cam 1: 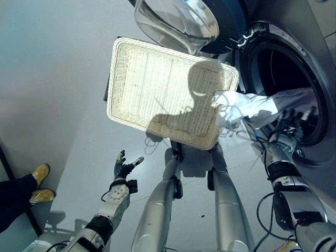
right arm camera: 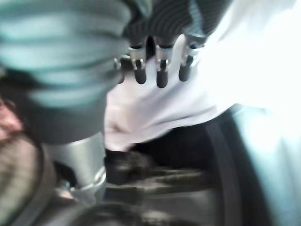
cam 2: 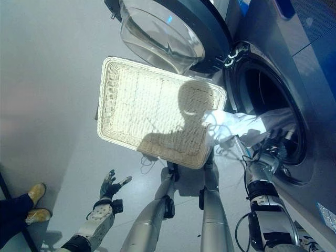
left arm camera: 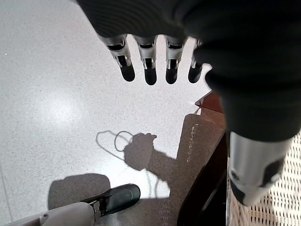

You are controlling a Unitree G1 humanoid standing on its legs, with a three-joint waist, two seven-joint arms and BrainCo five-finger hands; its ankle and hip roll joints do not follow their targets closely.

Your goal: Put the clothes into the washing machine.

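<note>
Silver fingers first: our left hand (cam 1: 125,167) hangs idle, fingers spread, low over the grey floor (cam 1: 52,79) — out of the way, we'd judge, leaving the loading to the other arm. Further out, our right hand (cam 1: 290,129) is at the drum's lip against the white garment (cam 1: 247,107); its fingers are spread open, not gripping. That cloth trails from the wicker basket (cam 1: 157,84) corner into the washing machine (cam 1: 294,63) opening — half in, half out. Beyond, the glass door (cam 1: 176,23) stands swung wide above the basket, keeping the mouth clear.
</note>
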